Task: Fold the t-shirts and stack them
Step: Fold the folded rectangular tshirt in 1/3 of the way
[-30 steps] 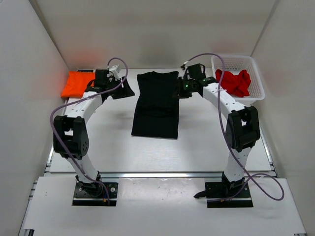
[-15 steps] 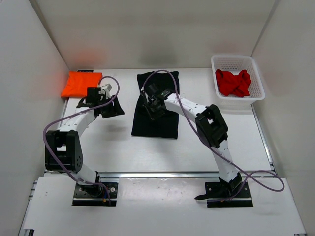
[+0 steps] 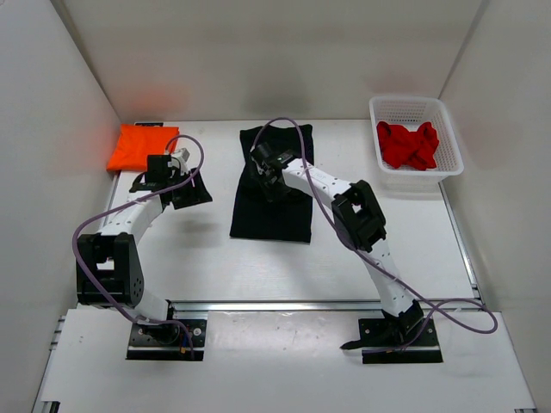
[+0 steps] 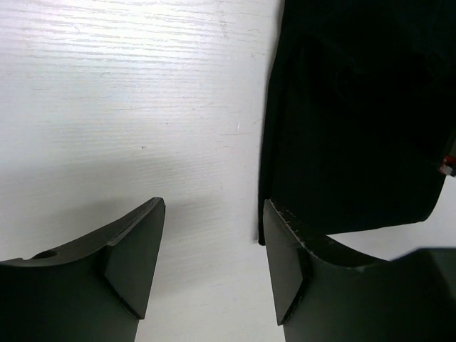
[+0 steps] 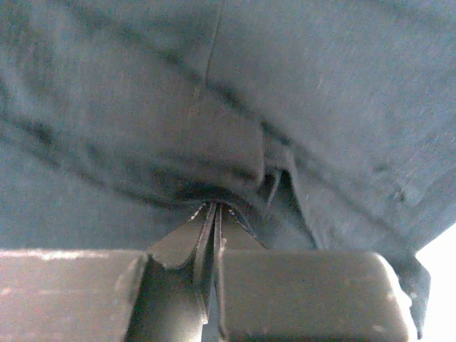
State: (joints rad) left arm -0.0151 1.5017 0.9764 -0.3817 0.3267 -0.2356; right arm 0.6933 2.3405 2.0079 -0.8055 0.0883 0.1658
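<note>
Two grippers reach out over the table (image 3: 258, 267). Your left gripper (image 4: 212, 206) hangs with its jaws apart above bare surface. The long edge of the black t-shirt (image 4: 356, 128) lies just to its right. Your right gripper (image 5: 214, 206) is down on that shirt's far half, jaws pressed together with a fold of black cloth puckered in at the tips. Beyond the left gripper, slightly to its left, lies the folded orange t-shirt (image 3: 140, 146). Well off to the right gripper's right, the red t-shirt (image 3: 409, 144) sits crumpled in the white basket (image 3: 409, 110).

The middle t-shirt (image 3: 271, 211) lies between left t-shirt (image 3: 138, 146) and basket (image 3: 422, 179).
</note>
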